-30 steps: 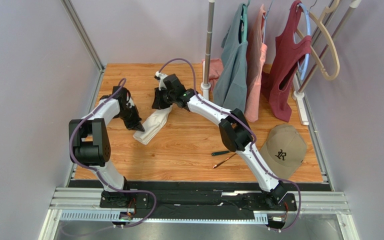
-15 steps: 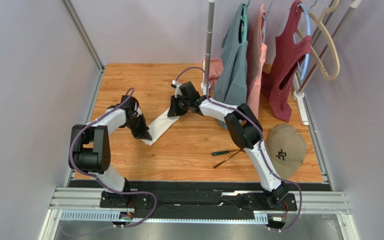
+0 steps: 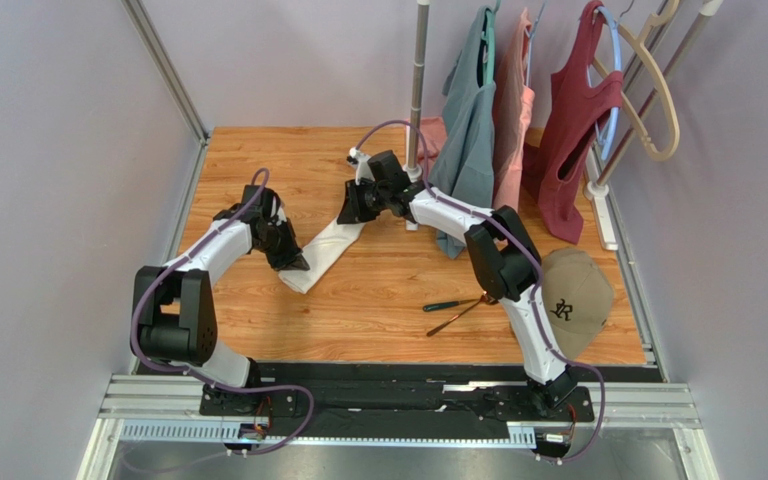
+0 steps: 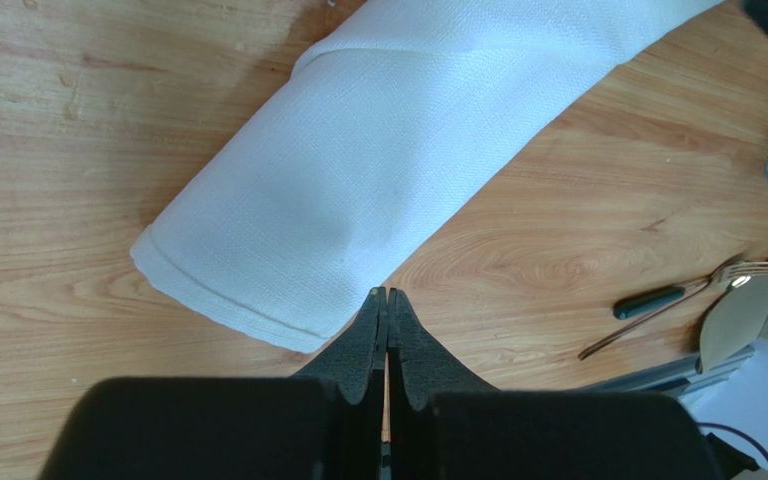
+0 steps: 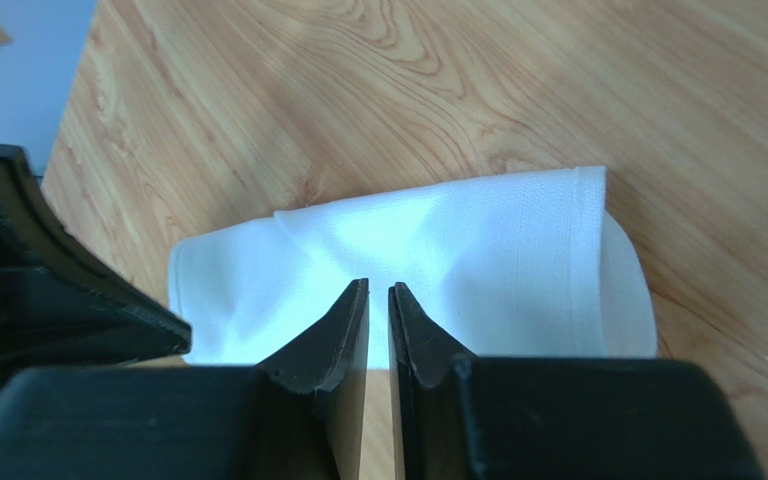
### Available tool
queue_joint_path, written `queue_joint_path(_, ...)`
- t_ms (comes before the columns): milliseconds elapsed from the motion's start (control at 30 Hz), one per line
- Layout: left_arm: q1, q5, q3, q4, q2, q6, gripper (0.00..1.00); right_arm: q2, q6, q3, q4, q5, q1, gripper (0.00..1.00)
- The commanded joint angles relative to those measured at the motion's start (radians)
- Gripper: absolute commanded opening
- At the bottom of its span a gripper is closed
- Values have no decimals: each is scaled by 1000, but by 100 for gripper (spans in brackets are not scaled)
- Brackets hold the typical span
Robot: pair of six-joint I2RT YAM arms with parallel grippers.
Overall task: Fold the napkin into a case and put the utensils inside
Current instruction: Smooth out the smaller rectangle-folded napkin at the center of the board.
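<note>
The white napkin [image 3: 326,252] lies on the wooden table as a long folded strip, running from near left to far right. My left gripper [image 3: 295,264] is at its near end. In the left wrist view the jaws [image 4: 388,292] are shut, tips right at the long edge of the napkin [image 4: 388,150]. My right gripper [image 3: 348,213] is over the far end. In the right wrist view its jaws [image 5: 378,285] stand a narrow gap apart above the napkin [image 5: 458,250], with nothing between them. The utensils [image 3: 453,310] lie crossed on the table to the right, also seen in the left wrist view [image 4: 658,300].
A tan cap [image 3: 566,300] lies at the right, just past the utensils. A clothes rack pole [image 3: 416,100] stands at the back with hanging garments [image 3: 468,130] close behind my right arm. Grey walls close both sides.
Both grippers moved right with the napkin. It still lies on the table as a folded strip. The right arm moved right toward the rack.
</note>
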Motion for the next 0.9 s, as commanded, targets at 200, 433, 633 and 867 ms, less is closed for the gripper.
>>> queue_joint_path(200, 0, -46, -51, 46, 41, -35, 0, -60, -54, -73, 29, 3, -42, 13)
queue_joint_path(433, 0, -73, -76, 66, 35, -25, 0, -24, -80, -110, 33, 52, -52, 10)
queue_joint_path(633, 1, -73, -4, -6, -28, 8, 1, -11, -104, -85, 18, 80, -57, 9)
queue_joint_path(867, 47, -58, 70, -73, -46, 33, 3, -67, -91, -56, -10, 80, -52, 9)
